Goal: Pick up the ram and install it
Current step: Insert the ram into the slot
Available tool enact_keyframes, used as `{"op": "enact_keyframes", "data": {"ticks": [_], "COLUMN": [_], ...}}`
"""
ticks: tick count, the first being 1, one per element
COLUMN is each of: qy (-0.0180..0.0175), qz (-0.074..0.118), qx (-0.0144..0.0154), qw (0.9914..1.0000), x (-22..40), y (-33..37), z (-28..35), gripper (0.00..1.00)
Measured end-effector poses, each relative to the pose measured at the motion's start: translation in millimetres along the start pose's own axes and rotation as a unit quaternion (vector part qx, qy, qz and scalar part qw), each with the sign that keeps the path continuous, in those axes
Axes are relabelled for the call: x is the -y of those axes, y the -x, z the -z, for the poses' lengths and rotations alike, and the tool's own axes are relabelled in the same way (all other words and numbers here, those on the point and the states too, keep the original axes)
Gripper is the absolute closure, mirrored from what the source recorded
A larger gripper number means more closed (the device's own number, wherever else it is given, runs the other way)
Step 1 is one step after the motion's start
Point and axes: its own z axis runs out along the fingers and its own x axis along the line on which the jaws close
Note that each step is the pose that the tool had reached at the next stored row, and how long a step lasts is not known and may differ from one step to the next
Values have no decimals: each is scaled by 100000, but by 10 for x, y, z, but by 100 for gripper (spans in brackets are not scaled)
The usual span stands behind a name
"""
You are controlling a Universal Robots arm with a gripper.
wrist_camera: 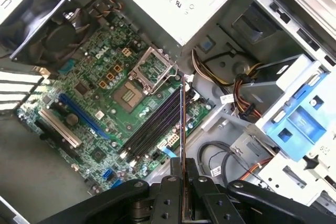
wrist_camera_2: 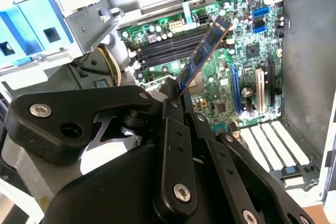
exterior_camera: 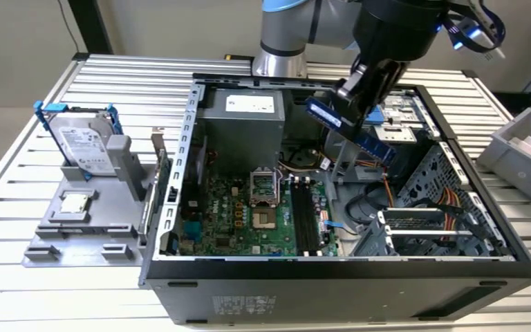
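Ram [exterior_camera: 328, 115]: long, thin blue-and-dark stick, clamped between the jaws of the gripper [exterior_camera: 353, 97].

Exterior view. The ram hangs tilted in the air, well above the motherboard [exterior_camera: 238, 221] and clear of it, over the side of the open computer case [exterior_camera: 339, 273] that lies toward the exterior view's right of the motherboard. The long black memory slots [exterior_camera: 307, 221] run along the motherboard's edge on that same side. The grey power supply [exterior_camera: 243, 114] sits just behind the motherboard. Outside the case, to the exterior view's left of the motherboard, a silver hard drive [exterior_camera: 86, 142] stands in a blue bracket on a grey stand, and a small square chip [exterior_camera: 74, 203] lies in front of it, all on the slatted counter [exterior_camera: 25, 138].

Second wrist view. The gripper [wrist_camera_2: 173, 99] pinches the ram [wrist_camera_2: 202, 56] near its middle. One end of the stick slants out over the motherboard [wrist_camera_2: 236, 82], near the memory slots [wrist_camera_2: 168, 45].

First wrist view. The ram [wrist_camera: 181, 129] is seen edge-on as a thin line rising from the gripper [wrist_camera: 182, 174]. It crosses in front of the memory slots [wrist_camera: 152, 124] of the motherboard [wrist_camera: 94, 87].
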Motion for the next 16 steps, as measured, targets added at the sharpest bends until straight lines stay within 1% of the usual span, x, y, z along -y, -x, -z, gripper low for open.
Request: {"op": "enact_keyframes", "data": {"ticks": [3,7,12,16], "qy": [20,46,77,103], "qz": [-1455,-3644,-6214,-8129], "qx": [44,109,188,248], "qw": [99989,99934,99807,99669], "x": [0,0,0,-1], "y": [0,1,1,1], "z": [0,-1,-1,-1], "gripper": [100,100,100,100]}}
